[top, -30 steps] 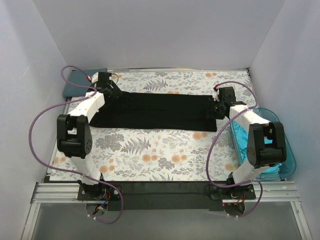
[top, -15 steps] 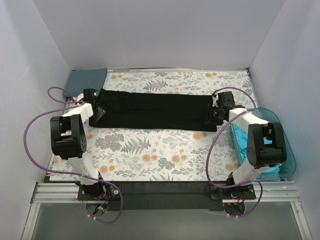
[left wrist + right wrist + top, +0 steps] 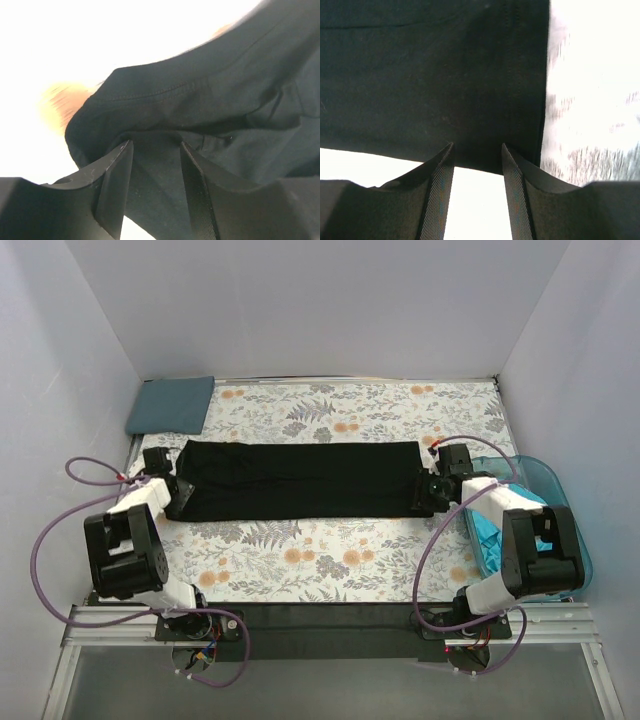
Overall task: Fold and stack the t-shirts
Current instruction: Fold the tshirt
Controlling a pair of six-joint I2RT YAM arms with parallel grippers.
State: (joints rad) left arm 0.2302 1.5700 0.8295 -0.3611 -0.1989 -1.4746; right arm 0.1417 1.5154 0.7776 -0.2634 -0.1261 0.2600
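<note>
- We find the black t-shirt (image 3: 300, 480) lying across the middle of the floral table cloth (image 3: 330, 550), folded lengthwise into a long flat band that runs from left to right.
- The left gripper (image 3: 175, 492) is at the left end of this band, low over the table cloth.
- In the left wrist view its jaws stand partly closed. Bunched black cloth fills the gap between the fingers (image 3: 112, 195), and a stitched hem curves just beyond the tips. We read this as the open fingers pressing on the black t-shirt.
- The right gripper (image 3: 426, 492) is at the right end of the band, at its near corner.
- In the right wrist view its jaws also stand partly closed. The near edge of the black cloth sits between the fingers (image 3: 437, 200), and the stitched end hem runs just to the right of them. We read this as the open fingers pressing on the same garment.
- Between the two grippers the band lies flat, with only light creases near the left end.
- The blue-grey t-shirt (image 3: 170, 405) lies folded at the far left corner, close to the black one.
- The turquoise t-shirt (image 3: 488, 535) sits crumpled in the plastic tub (image 3: 582, 565) at the right edge of the table, partly hidden by the right arm.
</note>
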